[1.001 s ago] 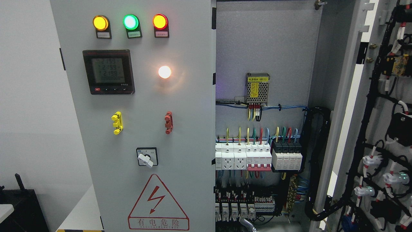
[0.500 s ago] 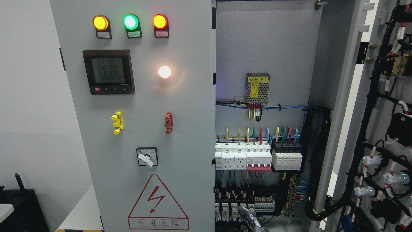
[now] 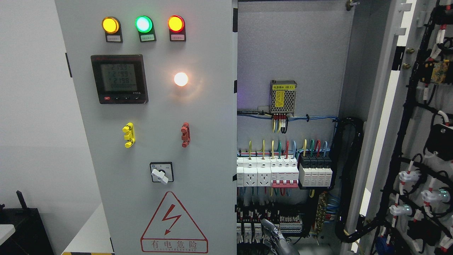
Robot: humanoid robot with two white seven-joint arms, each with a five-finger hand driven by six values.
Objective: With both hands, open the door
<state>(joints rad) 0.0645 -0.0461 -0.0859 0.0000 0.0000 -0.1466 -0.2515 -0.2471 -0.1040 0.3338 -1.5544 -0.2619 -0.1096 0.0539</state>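
A grey metallic hand (image 3: 277, 241) pokes up from the bottom edge, just right of the middle. Only its upper part shows. Cannot tell which arm it belongs to, nor whether its fingers are spread or curled. It holds nothing visible. It sits in front of the lowest row of terminal blocks (image 3: 269, 226), just right of the closed door's free edge.

Left door (image 3: 152, 141): closed, grey, fills the picture's centre-left. It carries three lit indicator lamps at the top: amber (image 3: 110, 25), green (image 3: 143, 24), red (image 3: 176, 23). Below them is a digital meter (image 3: 119, 78) with a lit display, and right of it a glowing white lamp (image 3: 181, 79). Further down sit a yellow handle (image 3: 128, 135) and a red handle (image 3: 185, 134), then a rotary switch (image 3: 161, 172) with a white knob, then a red triangular warning sign (image 3: 173, 223) with a lightning bolt.

Right door (image 3: 417, 141): swung wide open, its inner face towards the camera at the far right, laced with black cable looms and white connectors.

The cabinet interior (image 3: 290, 53) is exposed between the two doors. A small perforated power supply (image 3: 283, 96) with a yellow label is mounted mid-panel. Below it is a row of breakers and sockets (image 3: 283, 173) fed by coloured wires. A thick black cable bundle (image 3: 348, 177) runs down the right side.

Lower left: a dark object (image 3: 21, 226) beside a white surface (image 3: 88, 237).
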